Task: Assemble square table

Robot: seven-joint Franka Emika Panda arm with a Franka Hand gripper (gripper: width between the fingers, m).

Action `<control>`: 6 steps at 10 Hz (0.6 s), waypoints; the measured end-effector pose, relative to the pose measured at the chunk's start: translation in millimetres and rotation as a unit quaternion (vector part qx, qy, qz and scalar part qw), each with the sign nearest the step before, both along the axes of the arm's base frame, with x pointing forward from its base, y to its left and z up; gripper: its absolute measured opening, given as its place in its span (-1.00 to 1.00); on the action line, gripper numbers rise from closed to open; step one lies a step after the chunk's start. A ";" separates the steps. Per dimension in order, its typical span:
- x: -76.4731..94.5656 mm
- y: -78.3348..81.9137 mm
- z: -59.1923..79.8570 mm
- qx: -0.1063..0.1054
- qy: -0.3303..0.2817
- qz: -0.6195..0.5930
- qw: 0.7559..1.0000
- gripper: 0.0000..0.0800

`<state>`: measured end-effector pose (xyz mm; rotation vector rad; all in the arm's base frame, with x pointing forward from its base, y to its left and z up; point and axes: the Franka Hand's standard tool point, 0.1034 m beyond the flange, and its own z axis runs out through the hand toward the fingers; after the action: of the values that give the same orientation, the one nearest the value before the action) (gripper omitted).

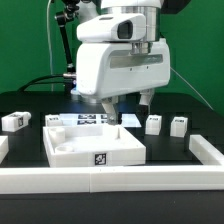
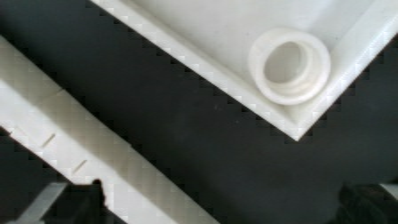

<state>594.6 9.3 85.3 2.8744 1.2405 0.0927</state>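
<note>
The claw (image 1: 128,105) stands fully open and holds nothing. Just beneath it, the white plastic square tray-like top (image 1: 70,152) lies on the black tabletop (image 1: 200,115). I judge the step is reaching for this top. The next move calls for lowering the claw astride the rim, then closing.

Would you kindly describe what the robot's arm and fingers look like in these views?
The arm is white and boxy at its end, with rounded edges and a thin grey seam across it. A white camera unit is mounted above that, and black cables run behind it. The two fingers are short and dark. No markings are legible.
</note>
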 end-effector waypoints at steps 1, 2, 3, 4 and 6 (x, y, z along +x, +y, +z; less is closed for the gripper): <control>1.5 -0.5 0.4 0.000 -0.005 0.000 1.000 0.62; 1.5 -0.5 0.4 0.000 -0.005 -0.001 1.000 0.62; 1.5 -0.6 0.4 0.000 -0.005 -0.001 1.000 0.62; 1.4 -0.5 0.4 0.000 -0.005 0.000 1.000 0.62; 1.4 -0.6 0.4 0.000 -0.005 0.002 1.000 0.62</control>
<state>596.0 8.7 85.6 2.8681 1.2435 0.1071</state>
